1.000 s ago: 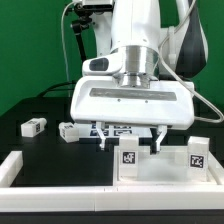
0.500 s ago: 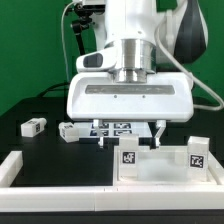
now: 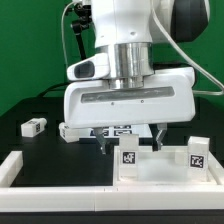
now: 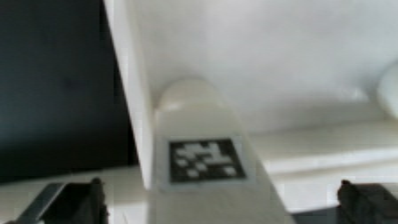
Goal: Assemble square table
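The square tabletop (image 3: pixel 160 172) lies inside the low border bars (image 3: pixel 12 168). The gripper (image 3: pixel 132 141) hovers over the tabletop's end at the exterior view's left, jaws wide apart and empty, astride an upright tagged leg (image 3: pixel 129 153). I would centre that leg between the fingertips (image 4: pixel 73 200) and descend squarely before closing. The leg's foot is white on white and blurred, so I cannot tell whether it is seated in the tabletop.
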`<action>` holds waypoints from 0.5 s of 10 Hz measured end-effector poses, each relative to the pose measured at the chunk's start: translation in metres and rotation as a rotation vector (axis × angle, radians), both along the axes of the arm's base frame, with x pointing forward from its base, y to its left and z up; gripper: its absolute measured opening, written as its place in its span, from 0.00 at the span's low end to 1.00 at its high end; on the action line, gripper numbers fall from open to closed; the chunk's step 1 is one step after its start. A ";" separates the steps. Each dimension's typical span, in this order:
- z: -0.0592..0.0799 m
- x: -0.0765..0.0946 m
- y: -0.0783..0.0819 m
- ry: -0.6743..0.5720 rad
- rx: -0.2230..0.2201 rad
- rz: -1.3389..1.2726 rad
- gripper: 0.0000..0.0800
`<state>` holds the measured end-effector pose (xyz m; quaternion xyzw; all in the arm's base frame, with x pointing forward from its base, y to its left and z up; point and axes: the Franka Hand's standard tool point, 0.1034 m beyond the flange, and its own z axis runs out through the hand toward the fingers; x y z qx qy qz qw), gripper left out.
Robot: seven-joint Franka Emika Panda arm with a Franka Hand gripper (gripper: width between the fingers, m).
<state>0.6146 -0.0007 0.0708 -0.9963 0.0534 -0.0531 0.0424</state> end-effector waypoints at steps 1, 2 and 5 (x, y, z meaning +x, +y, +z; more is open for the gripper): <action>0.001 0.001 -0.002 0.000 0.001 -0.019 0.81; 0.000 0.000 -0.001 0.003 0.002 -0.035 0.66; -0.001 0.000 -0.001 0.017 0.021 -0.200 0.36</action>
